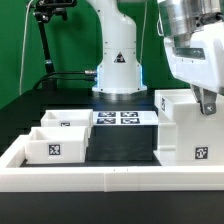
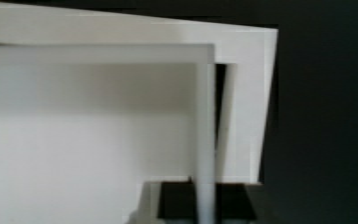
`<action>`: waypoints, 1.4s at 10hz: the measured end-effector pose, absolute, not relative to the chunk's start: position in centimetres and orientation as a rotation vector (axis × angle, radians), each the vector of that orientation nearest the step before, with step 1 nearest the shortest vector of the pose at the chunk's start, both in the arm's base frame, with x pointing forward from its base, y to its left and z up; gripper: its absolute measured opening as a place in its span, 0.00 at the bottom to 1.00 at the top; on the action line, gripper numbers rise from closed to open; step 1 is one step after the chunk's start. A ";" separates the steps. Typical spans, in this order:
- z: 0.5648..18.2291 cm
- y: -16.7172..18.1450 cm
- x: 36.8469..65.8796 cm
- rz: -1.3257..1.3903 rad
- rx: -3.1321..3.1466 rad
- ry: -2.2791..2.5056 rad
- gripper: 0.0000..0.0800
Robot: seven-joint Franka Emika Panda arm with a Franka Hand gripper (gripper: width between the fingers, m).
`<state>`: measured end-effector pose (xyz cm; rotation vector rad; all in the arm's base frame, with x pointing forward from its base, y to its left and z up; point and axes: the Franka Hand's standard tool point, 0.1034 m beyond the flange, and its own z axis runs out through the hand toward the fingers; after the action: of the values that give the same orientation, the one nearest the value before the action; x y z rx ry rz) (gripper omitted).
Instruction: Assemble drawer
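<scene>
The drawer's large white boxy case (image 1: 182, 128) stands on the black table at the exterior view's right, with a square tag on its front. My gripper (image 1: 207, 106) reaches down onto the case's upper wall at that side. In the wrist view the thin white wall of the case (image 2: 206, 120) runs between my two dark fingers (image 2: 176, 205), and both press flush against it (image 2: 206, 192). Two small white trays lie at the exterior view's left, one nearer (image 1: 52, 148) with a tag on its front, one behind it (image 1: 62, 122).
The marker board (image 1: 118, 118) lies flat at the back centre, in front of the arm's white base (image 1: 118, 68). A low white rim (image 1: 100, 180) edges the table's front. A black stand (image 1: 45, 40) rises at the back left.
</scene>
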<state>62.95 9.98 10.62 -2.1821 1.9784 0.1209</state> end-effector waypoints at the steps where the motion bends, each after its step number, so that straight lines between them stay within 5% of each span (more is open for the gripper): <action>1: 10.8 10.0 63.8 0.111 -2.177 1.973 0.05; 7: 10.5 10.0 64.2 0.131 -2.176 1.984 0.05; 9: 10.5 10.1 64.2 0.131 -2.179 1.980 0.34; 10: 10.5 10.2 64.2 0.131 -2.180 1.979 0.34; 11: 10.5 10.2 64.2 0.131 -2.181 1.978 0.59; 12: 10.5 10.2 64.2 0.131 -2.181 1.977 0.73; 14: 10.5 10.3 64.2 0.131 -2.183 1.975 0.80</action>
<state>64.21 10.27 10.52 -2.1829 1.9752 0.1313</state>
